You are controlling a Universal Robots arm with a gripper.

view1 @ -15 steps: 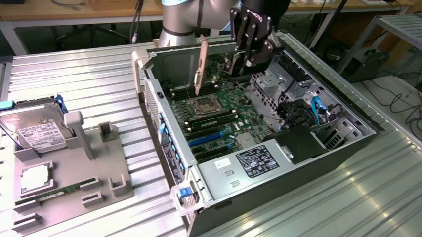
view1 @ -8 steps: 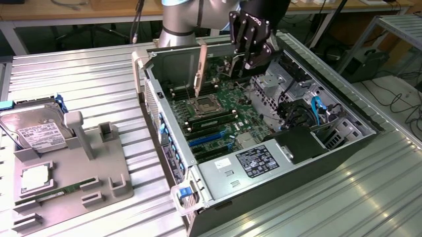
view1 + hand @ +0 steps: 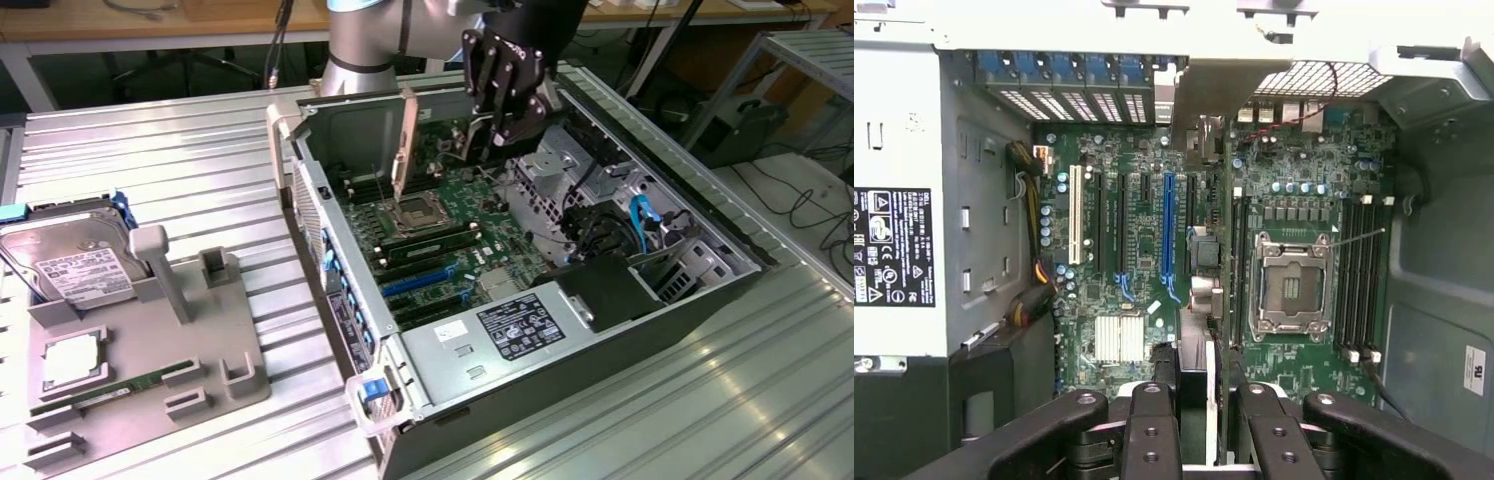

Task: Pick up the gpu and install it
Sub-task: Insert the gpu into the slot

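Observation:
I hold the gpu [image 3: 404, 140] upright on its edge inside the open computer case [image 3: 641, 400]. Its pale metal bracket strip stands near the case's rear wall. My gripper [image 3: 497, 135] is shut on the card's other end, above the motherboard. In the wrist view the gpu [image 3: 1206, 260] shows edge-on, running from between my black fingers [image 3: 1151, 430] toward the rear slot openings. It lies between the long blue slot [image 3: 1169, 235] and the CPU socket [image 3: 1291, 288]. My gripper [image 3: 1199, 420] clamps it from both sides. Whether the card's lower edge touches a slot I cannot tell.
A silver hard drive [image 3: 74, 265] sits in a grey fixture plate [image 3: 214, 350] at the exterior view's left, with a CPU [image 3: 67, 362] and a green memory stick [image 3: 114, 390]. The power supply [image 3: 521, 325] and drive bays [image 3: 627, 230] crowd the case's near end.

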